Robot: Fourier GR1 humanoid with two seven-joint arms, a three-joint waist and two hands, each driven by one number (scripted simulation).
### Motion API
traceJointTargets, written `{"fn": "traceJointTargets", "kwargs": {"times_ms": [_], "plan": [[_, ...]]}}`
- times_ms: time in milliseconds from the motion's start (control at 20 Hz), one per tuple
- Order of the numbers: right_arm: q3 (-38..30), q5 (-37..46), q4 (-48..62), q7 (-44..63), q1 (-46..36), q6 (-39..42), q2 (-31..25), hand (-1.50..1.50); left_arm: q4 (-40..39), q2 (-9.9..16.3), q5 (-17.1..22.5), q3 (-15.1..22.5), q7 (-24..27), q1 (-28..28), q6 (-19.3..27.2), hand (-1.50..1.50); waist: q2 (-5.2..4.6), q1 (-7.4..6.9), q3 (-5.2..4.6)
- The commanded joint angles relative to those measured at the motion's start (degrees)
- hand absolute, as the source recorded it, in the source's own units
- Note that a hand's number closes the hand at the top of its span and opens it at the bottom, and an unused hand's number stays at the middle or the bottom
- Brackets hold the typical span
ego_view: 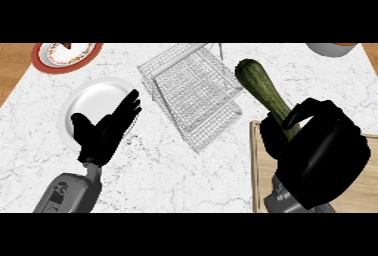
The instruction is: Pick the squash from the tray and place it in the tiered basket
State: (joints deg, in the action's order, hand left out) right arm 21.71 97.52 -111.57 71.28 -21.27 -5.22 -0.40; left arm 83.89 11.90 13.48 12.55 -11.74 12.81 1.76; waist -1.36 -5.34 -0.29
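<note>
Two black hands come in from the lower edge of the frame over a white marble worktop (184, 170). Right hand (325, 155) sits at lower right, fingers (314, 107) curled round the lower end of the squash (262, 87), thumb side wrapped on the left of it. Squash is long, dark green, tilted, its free end pointing to the upper left, raised above the worktop; lower end hidden inside the hand. It lies just right of the tiered basket (193, 92), upper tip near the basket's right rim, not inside it. Tiered basket is silver wire mesh, centre of frame, set at a slant. Wooden tray (255, 165) shows as a pale edge at lower right, mostly covered by the right hand and forearm.

Left hand (107, 130) at centre left, fingers straight and slightly spread, pointing to the upper right, holding nothing. Its fingertips overlap the right part of a white plate (88, 100) that lies on the worktop at left; contact cannot be told. Grey forearm below it at lower left.

Red-rimmed plate (68, 55) with food on it at upper left, partly on the wooden surface beside the worktop. Grey pot or bowl (332, 48) cut off at upper right.
</note>
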Motion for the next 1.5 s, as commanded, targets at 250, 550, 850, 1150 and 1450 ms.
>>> {"fn": "traceJointTargets", "kwargs": {"times_ms": [250,550,850,1150,1450], "plan": [[-12.0,-9.2,10.8,13.9,-17.4,-8.2,0.4,1.5,-1.2,-1.1,0.0,0.9,-0.1,1.7,-0.8,0.0,-0.76,-3.04,0.37],[-17.2,-14.9,22.3,9.4,-27.4,-14.7,0.4,-1.5,-0.9,-1.5,-1.4,2.3,-0.5,3.2,-0.8,0.0,-1.05,-4.69,0.33],[-19.5,-11.3,33.1,4.8,-36.4,-22.8,0.4,-1.5,-1.3,-1.3,-0.1,0.9,-1.3,4.5,-1.5,0.0,-0.55,-3.7,0.17],[-23.1,-2.5,37.8,8.2,-39.7,-28.8,0.4,-1.5,-2.8,-2.1,-1.1,1.1,-0.9,4.3,-0.4,0.0,-0.22,-1.8,0.15],[-26.0,3.6,33.3,13.8,-38.9,-26.5,0.4,-1.5,-3.3,-1.8,-1.2,0.1,-0.4,2.9,0.4,0.0,1.24,0.28,0.13]]}}
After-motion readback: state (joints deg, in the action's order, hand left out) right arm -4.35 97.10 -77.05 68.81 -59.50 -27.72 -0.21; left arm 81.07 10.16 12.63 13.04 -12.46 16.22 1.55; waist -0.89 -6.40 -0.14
